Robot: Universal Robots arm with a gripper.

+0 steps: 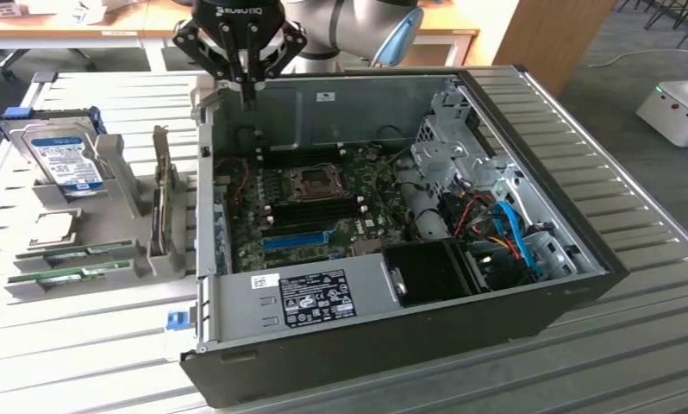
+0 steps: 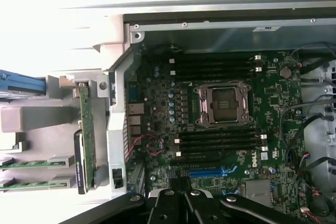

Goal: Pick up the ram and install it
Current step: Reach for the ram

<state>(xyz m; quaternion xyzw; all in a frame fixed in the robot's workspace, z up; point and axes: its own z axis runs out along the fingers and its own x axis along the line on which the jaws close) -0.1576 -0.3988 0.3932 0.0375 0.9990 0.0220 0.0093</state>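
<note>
- The ram stick (image 1: 74, 276) stands on its long edge in a slot at the front of a gray holder (image 1: 114, 177), on the exterior view's left, outside the computer case; its label is too small to read.
- A second green stick (image 1: 89, 252), nearly identical, lies just behind it in the next slot.
- The same holder carries a processor chip (image 1: 51, 226), a circuit card (image 1: 160, 194) standing on edge, and a hard drive (image 1: 62, 159) with a blue label whose text I can't make out.
- The computer case (image 1: 551, 302) lies open on a ribbed metal table (image 1: 643, 172).
- Inside, the motherboard (image 1: 356, 207) has a bare processor socket (image 1: 315, 181) and black memory slots (image 2: 215, 142); the wrist view shows a Dell logo on the board.
- A white sticker (image 1: 315, 297) with barcodes sits on the case's inner cover, unreadable.
- The gripper (image 1: 248, 82) hangs over the case's back wall, well apart from the ram stick, fingers closed together and holding nothing; its body lettering reads "ROBOTIQ", upside down.
</note>
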